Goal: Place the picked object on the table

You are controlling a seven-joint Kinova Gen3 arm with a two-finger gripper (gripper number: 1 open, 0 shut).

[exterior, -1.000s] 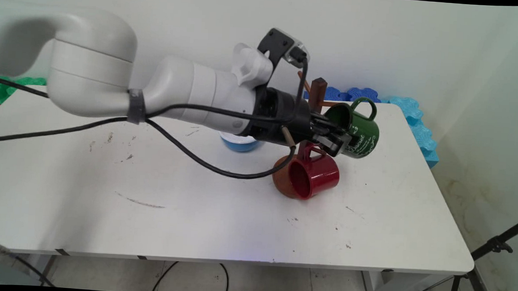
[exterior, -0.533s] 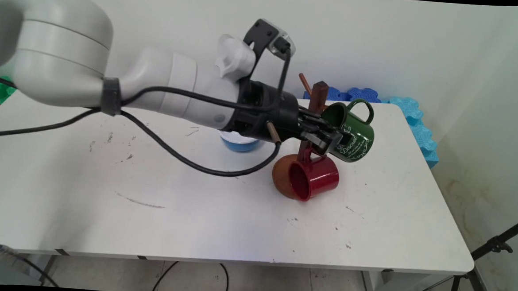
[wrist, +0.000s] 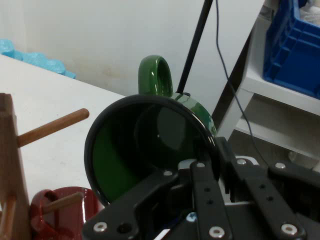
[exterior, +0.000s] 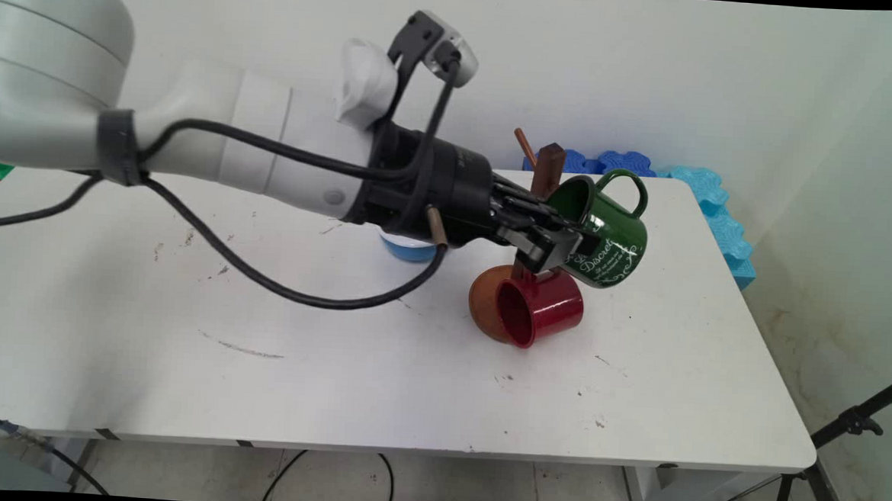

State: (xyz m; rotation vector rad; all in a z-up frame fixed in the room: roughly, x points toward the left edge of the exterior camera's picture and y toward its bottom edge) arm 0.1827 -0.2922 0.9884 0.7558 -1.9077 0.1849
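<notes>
Green mug [exterior: 603, 232] clamped by the rim in the black gripper [exterior: 549, 244], one finger inside the mouth and the other against the outer wall, fingers closed on it. Held clear of the white table [exterior: 379, 369], tilted, mouth turned toward the arm, handle up, white lettering on the side.

Relative to the wooden mug tree [exterior: 545, 172]: green mug just right of the post, near its upper part; whether touching a peg cannot be told. In the hand view, the mug's dark mouth [wrist: 150, 150] fills the middle, handle at top, with a bare peg [wrist: 52, 127] of the tree jutting out on the left, apart from the rim.

Red mug [exterior: 541, 307] low on the tree, hung by its handle on a lower peg, mouth facing the near left, in front of the tree's round brown base [exterior: 483, 307]. Blue-and-white bowl [exterior: 409, 247] left of the tree, mostly hidden under the gripper's wrist. Blue foam mats [exterior: 652, 170] behind the tree, at the table's far edge against the wall.
</notes>
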